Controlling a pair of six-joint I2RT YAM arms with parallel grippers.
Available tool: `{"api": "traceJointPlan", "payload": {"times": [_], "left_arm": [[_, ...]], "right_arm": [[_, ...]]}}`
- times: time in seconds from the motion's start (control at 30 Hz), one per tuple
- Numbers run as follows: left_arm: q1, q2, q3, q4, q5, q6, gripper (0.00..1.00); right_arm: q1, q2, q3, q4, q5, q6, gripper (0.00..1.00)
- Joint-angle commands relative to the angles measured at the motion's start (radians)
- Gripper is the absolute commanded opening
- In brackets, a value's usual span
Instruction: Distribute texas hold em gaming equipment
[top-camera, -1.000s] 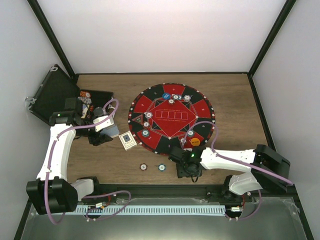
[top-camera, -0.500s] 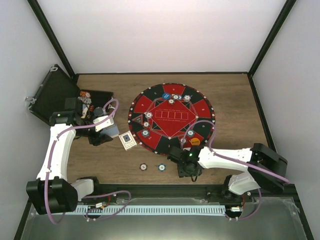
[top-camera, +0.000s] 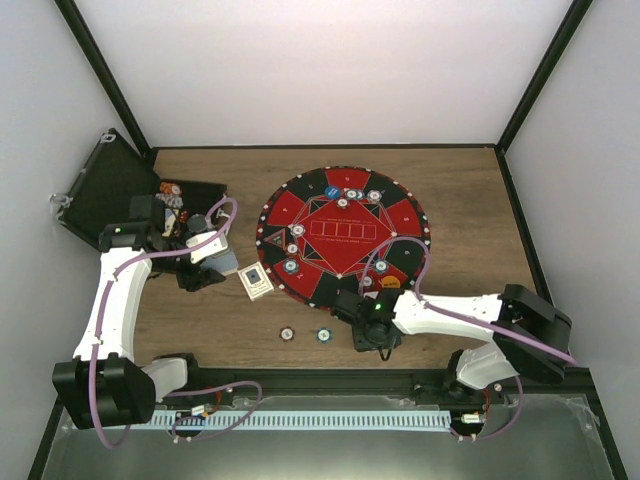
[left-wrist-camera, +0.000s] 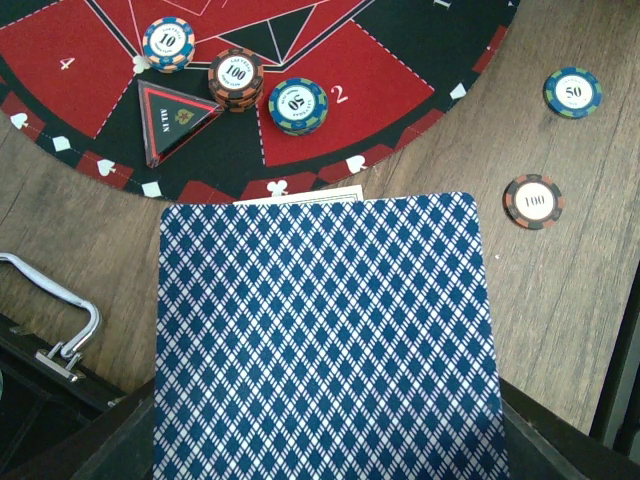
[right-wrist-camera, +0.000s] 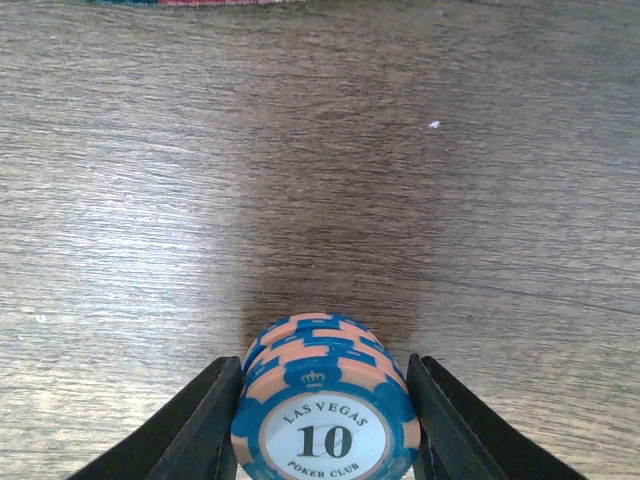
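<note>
Shifted slightly left, my right tool (right-wrist-camera: 323, 365) pinches the stack of 10 chips (right-wrist-camera: 325, 430); my left tool (top-camera: 220, 262) holds a blue-backed card (left-wrist-camera: 325, 340).

orange chip (right-wrist-camera: 325, 425) "LAS VEGAS 10", triangle (left-wrist-camera: 178, 118) perhaps "ALL IN"

Wooden tabletop (top-camera: 470, 200) and what rests on it

A round red-and-black mat (top-camera: 405, 215) lies at the middle. A black hinged case (top-camera: 105, 195) stands open at the far left corner. A small white-edged card (top-camera: 258, 281) lies just beside the mat's near-left rim. Toward the near edge, a brown chip (top-camera: 286, 334) and a blue chip (top-camera: 323, 335) lie on bare wood, side by side and apart.
</note>
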Motion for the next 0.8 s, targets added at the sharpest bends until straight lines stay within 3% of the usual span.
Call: {"api": "traceJointPlan", "payload": {"times": [0.0,0.17,0.33,0.6,0.77], "left_arm": [[0.004,-0.009,0.011,-0.004,0.035,0.026,0.11],[0.004,-0.009,0.012,-0.004,0.033,0.026,0.11],[0.004,-0.006,0.019,-0.005,0.035,0.025,0.11],[0.004,-0.008,0.027,-0.011,0.035,0.025,0.11],[0.004,-0.009,0.026,-0.013,0.037,0.024,0.11]], "right_arm": [[0.009,-0.033,0.036,-0.033,0.032,0.001,0.33],[0.008,-0.05,0.078,-0.067,0.048,-0.002,0.2],[-0.06,-0.076,0.184,-0.132,0.092,-0.059,0.16],[-0.391,-0.058,0.336,-0.087,0.123,-0.3,0.15],[-0.583,-0.002,0.35,-0.011,0.102,-0.412,0.15]]}}
